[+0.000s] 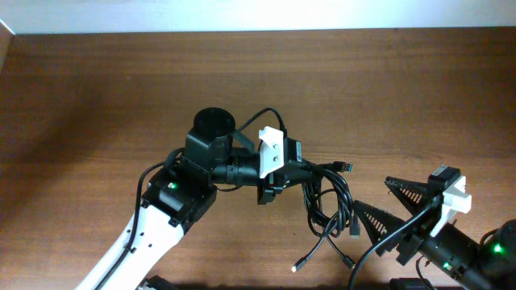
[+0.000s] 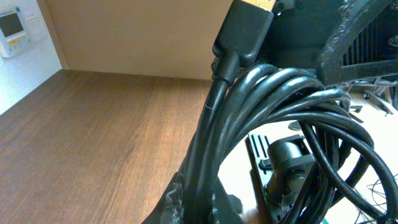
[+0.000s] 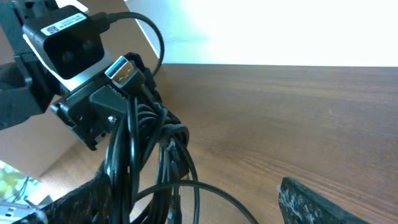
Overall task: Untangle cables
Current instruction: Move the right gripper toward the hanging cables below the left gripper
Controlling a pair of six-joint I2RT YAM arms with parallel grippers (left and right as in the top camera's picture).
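**Cables gripped in a bunch by the left tool, right tool spread wide**

Cables (image 1: 326, 197) are seen right of centre above the wooden bench (image 1: 121, 89), gathered into a knot of overlapping black loops. The bundle is pinched at its upper left by the left tool (image 1: 289, 176), which is closed down onto several strands at once. From the left wrist view the cords are seen close up, running in a thick sheaf across the frame. A black flat plug (image 2: 245, 28) is pointed upward at the top of that sheaf. A blue-tongued plug (image 3: 121, 70) is picked out in the right wrist view, stuck up beside the left tool's body. From overhead, loose ends are seen trailing out of the knot, and one small plug (image 1: 300, 264) hangs in the air toward the front. Just right of the tangle, the right tool (image 1: 372, 196) is held with its fingers (image 3: 323, 202) parted wide. Nothing is clamped between them. The loops are found near its left finger, though contact cannot be told.
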